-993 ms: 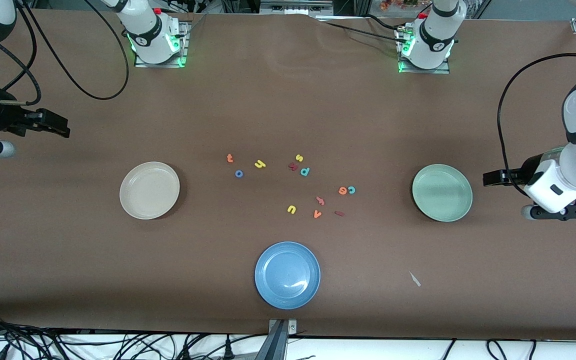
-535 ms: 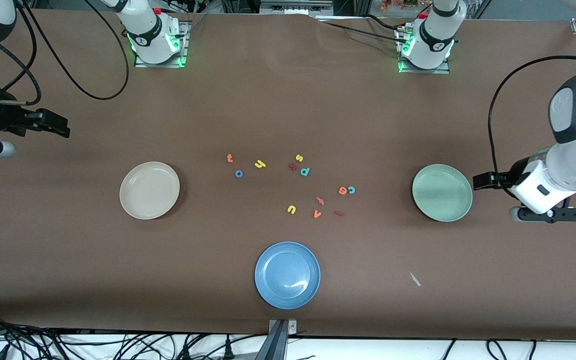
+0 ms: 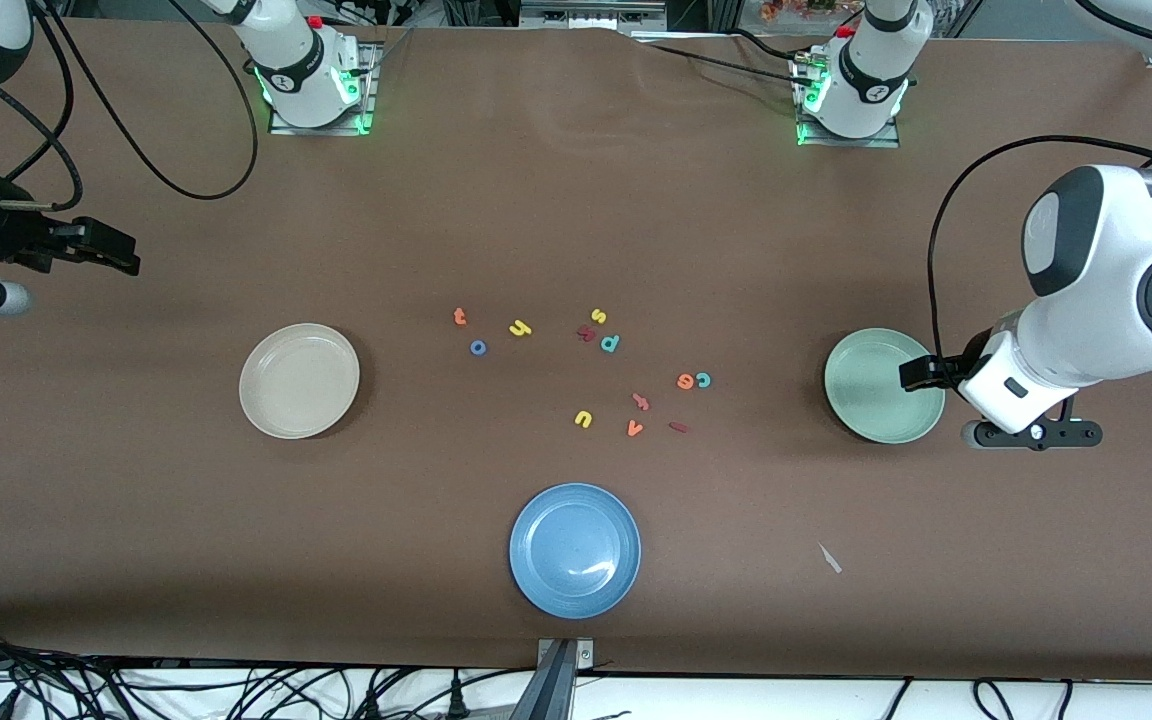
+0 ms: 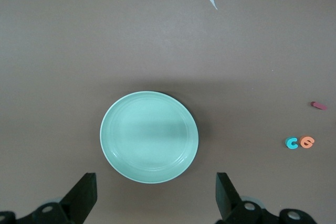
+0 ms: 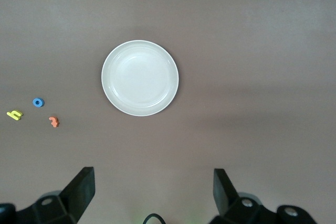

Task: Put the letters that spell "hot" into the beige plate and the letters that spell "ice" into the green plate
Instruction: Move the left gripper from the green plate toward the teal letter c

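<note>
Since a second ago only my left arm has moved, swinging in from its end of the table until the left gripper (image 3: 911,374) hangs over the rim of the green plate (image 3: 876,395); nothing else on the table has shifted.

Working across the front view: the right gripper (image 3: 126,262) waits over bare table at the right arm's end, jaws apart and empty, parked clear so the letters stay in sight. Next is the beige plate (image 3: 298,380), with nothing in it. Just toward the middle from it sit its three letters: the orange t (image 3: 459,317), the blue o (image 3: 478,348) a little nearer the camera, and the yellow h (image 3: 520,328) beside them. They lie close together, which should suit short trips by the right arm.

Mid-table are the spares: a yellow s (image 3: 598,316), a teal p (image 3: 611,343), a yellow u (image 3: 583,419), an orange v (image 3: 634,429), and the blue plate (image 3: 574,550) nearest the camera. The orange e (image 3: 685,381) and teal c (image 3: 703,379) touch each other, with the dark red i (image 3: 678,427) nearer the camera. The green plate is empty too; the left jaws stand wide apart, holding nothing, so I judge this arm is heading for those letters.

Apart from the letters themselves, I can read no brand or label.
</note>
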Available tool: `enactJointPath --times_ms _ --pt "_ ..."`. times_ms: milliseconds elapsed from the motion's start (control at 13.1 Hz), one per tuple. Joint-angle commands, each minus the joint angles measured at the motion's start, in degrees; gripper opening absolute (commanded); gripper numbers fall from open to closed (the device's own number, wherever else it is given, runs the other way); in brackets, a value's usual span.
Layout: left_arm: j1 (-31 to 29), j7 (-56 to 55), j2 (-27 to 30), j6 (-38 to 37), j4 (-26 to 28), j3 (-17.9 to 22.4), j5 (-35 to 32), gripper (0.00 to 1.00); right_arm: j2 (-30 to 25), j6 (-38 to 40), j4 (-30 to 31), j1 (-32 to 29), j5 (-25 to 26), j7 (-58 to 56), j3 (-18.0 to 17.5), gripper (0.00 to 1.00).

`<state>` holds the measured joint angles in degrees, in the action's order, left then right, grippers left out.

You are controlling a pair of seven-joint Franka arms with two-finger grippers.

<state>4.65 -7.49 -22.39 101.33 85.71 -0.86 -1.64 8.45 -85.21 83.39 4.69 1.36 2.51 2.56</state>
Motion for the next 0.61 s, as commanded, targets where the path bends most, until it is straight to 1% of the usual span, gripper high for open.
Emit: enactJointPath --times_ms 0,153,305,382,458,535 --pt "0.0 1.3 1.2 0.1 0.9 0.7 2.0 1.0 0.0 1.1 -0.8 -0.1 -0.5 0.3 -0.1 1.0" --pt "-0.1 4.8 1.3 -0.3 0.6 0.7 2.0 1.0 -0.1 1.0 -0.9 -0.1 -0.5 0.3 -0.1 1.0" --pt "-0.2 5.0 1.3 -0.3 0.6 0.7 2.1 1.0 0.0 0.9 -0.9 -0.1 -0.5 0.3 -0.1 1.0" --pt "-0.4 5.0 1.3 -0.3 0.6 0.7 3.2 1.0 0.0 0.9 -0.9 -0.1 -0.5 0.3 -0.1 1.0" --pt "-0.6 5.0 1.3 -0.1 0.5 0.9 6.6 1.0 0.0 0.9 -0.9 -0.1 -0.9 0.3 -0.1 1.0" --pt "-1.3 5.0 1.3 -0.1 0.6 0.9 8.6 1.0 0.0 1.0 -0.9 -0.1 -1.4 0.4 -0.1 1.0"
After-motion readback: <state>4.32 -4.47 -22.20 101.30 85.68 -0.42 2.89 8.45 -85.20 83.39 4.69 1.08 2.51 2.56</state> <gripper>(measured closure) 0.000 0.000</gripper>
